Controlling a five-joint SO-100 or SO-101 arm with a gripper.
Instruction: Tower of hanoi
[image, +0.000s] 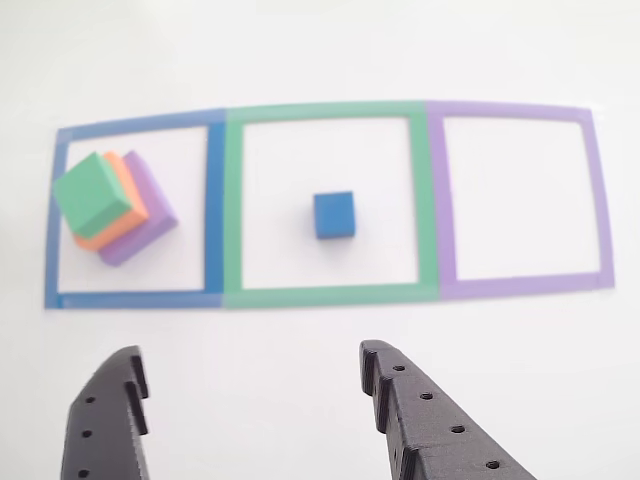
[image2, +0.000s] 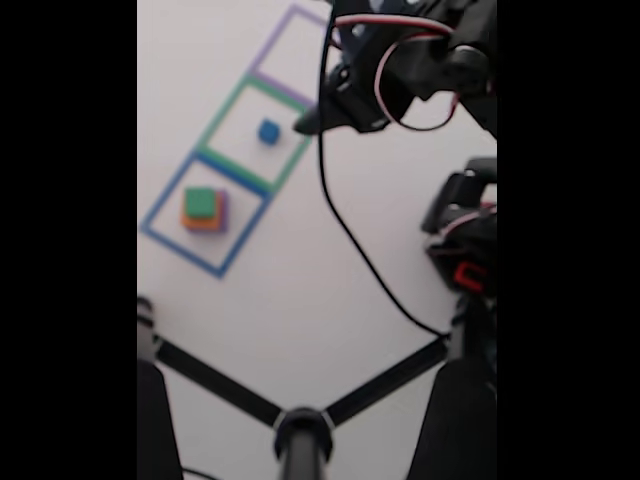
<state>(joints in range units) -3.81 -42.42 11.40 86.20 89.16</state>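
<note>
Gripper (image: 250, 395) comes first: in the other view its two dark fingers (image: 110, 420) stand wide apart at the bottom edge, w/ nothing between them, so it is open and empty. It hangs above the bare table (image: 300, 50), on the near side of the green outline (image: 325, 200) and not touching any block. In the fixed view the gripper (image2: 305, 125) is dark and blurred, just beside the right edge of the green outline (image2: 225, 115), w/ the arm (image2: 420, 60) and a black cable (image2: 350, 240) behind it.

Blue cube (image: 333, 215) sits alone about in the middle of the green outline, flat on the table, apart from the tape on all sides. To the left of the green outline, inside the blue outline (image: 135, 215), stands the rest of the tower: purple block (image: 150, 215) at bottom, orange block (image: 112, 225) on it, green block (image: 92, 193) on top. The stack is turned a bit vs. the tape lines and leans toward the outline's left side. To the right of the green outline, the purple outline (image: 520, 205) holds no block.

Progress, as I judge it: only the first move is done, i.e. the smallest piece is off the stack and set on the middle field. Almost all is left: green block should go next, probably to the purple outline, then many more moves until 4 blocks are rebuilt in order on one other field.
</note>
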